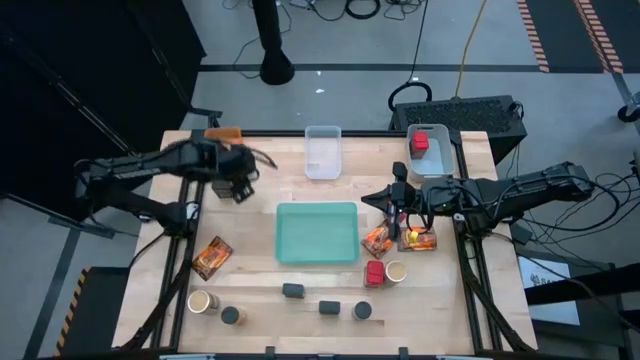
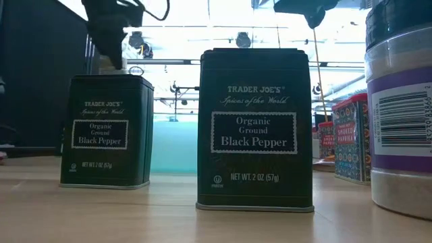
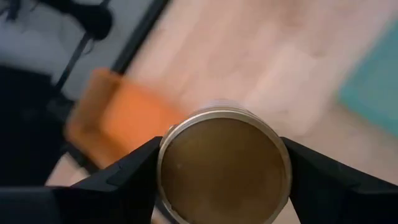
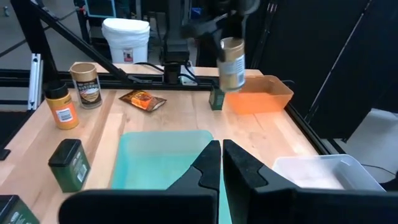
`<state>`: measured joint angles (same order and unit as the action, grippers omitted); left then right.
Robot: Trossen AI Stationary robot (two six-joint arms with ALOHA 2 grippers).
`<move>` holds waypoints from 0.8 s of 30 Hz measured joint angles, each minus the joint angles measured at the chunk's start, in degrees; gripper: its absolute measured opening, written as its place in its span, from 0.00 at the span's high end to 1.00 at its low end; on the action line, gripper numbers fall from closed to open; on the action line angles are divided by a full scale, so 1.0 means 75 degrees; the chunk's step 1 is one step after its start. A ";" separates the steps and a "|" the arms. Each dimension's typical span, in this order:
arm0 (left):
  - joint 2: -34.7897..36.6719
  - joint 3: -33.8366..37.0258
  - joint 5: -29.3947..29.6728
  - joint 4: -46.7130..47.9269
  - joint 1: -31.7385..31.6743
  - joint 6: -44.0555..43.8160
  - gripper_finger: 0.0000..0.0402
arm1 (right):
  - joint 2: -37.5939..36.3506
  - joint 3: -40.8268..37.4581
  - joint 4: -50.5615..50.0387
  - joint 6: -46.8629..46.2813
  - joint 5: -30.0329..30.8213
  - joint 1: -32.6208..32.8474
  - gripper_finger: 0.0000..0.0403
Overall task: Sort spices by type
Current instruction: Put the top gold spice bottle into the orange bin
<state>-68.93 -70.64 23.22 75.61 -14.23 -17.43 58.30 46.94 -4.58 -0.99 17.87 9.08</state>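
Tan jar (image 3: 224, 167) (label hidden) fills left gripper (image 3: 221, 177).

left pincer (image 1: 238, 180) near orange bin (image 1: 226, 134) | right pincer (image 1: 392, 199) above packets (image 1: 377, 240) | teal tray (image 1: 317, 232) centre

A flat teal tray (image 1: 317, 232) is seen at the centre of a wooden table (image 1: 260, 190). A clear bin (image 1: 323, 152) is set at the middle of the far edge, just beyond the tray. An orange bin (image 4: 260, 94) is placed at the far left corner, and a blue-grey bin (image 1: 432, 150) near the far right corner. A white bucket (image 4: 126, 38) is seen on the floor beyond the table.
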 joint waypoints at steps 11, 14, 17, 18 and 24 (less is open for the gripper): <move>0.0004 -0.0019 -0.0322 0.0100 -0.3043 0.1398 0.30 | 0.0000 0.0000 -0.0032 -0.0003 0.0000 -0.0014 1.00; 0.0004 -0.0016 -0.0936 -0.0422 -0.3669 0.1795 0.30 | 0.0000 0.0000 -0.0032 -0.0003 0.0000 -0.0014 1.00; 0.0001 -0.0016 -0.1715 -0.0868 -0.4248 0.2197 0.30 | 0.0000 0.0000 -0.0036 -0.0003 0.0000 -0.0013 1.00; 0.0001 -0.0016 -0.1914 -0.0912 -0.4428 0.2297 0.30 | 0.0000 0.0000 -0.0043 -0.0006 0.0000 -0.0011 1.00; 0.0001 -0.0016 -0.2113 -0.0977 -0.5369 0.2854 0.30 | 0.0000 0.0000 -0.0111 -0.0119 -0.0003 -0.0011 1.00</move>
<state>-68.93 -70.76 7.37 68.28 -54.50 3.97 58.30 46.94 -5.41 -1.89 17.85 8.99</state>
